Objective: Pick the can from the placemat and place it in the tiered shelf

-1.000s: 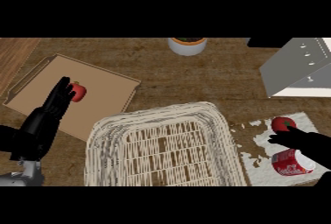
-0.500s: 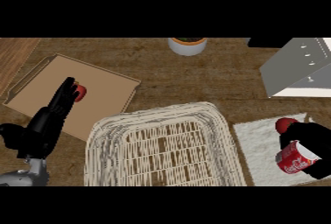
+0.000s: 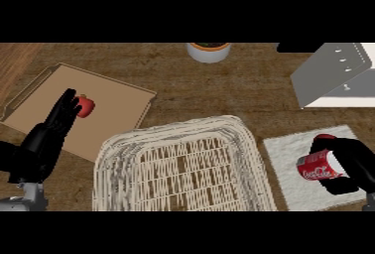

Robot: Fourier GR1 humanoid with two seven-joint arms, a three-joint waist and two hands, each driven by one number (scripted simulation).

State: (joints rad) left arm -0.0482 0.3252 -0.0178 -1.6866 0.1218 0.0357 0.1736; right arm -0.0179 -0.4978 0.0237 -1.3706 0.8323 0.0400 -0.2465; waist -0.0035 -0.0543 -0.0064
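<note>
Since the earlier frame, the one red can (image 3: 319, 166) has been lifted clear and held at a slant, and it now hangs over the white placemat (image 3: 293, 149) at the counter's right. The robot's right hand (image 3: 350, 168) has its black fingers curled round the can, with the label facing left. One small red object (image 3: 325, 137) shows just above that hand, partly hidden. One grey tiered shelf (image 3: 333, 74) stands well apart at the upper right. One large white wicker basket (image 3: 183, 166) sits in the middle, just beside the placemat. At the left lies one flat brown tray (image 3: 110, 99) holding one small red item (image 3: 86, 105). The left hand (image 3: 55, 126) rests over that tray, fingers straight and open. One white pot (image 3: 209, 51) stands at the far edge of the wooden counter (image 3: 219, 94).
</note>
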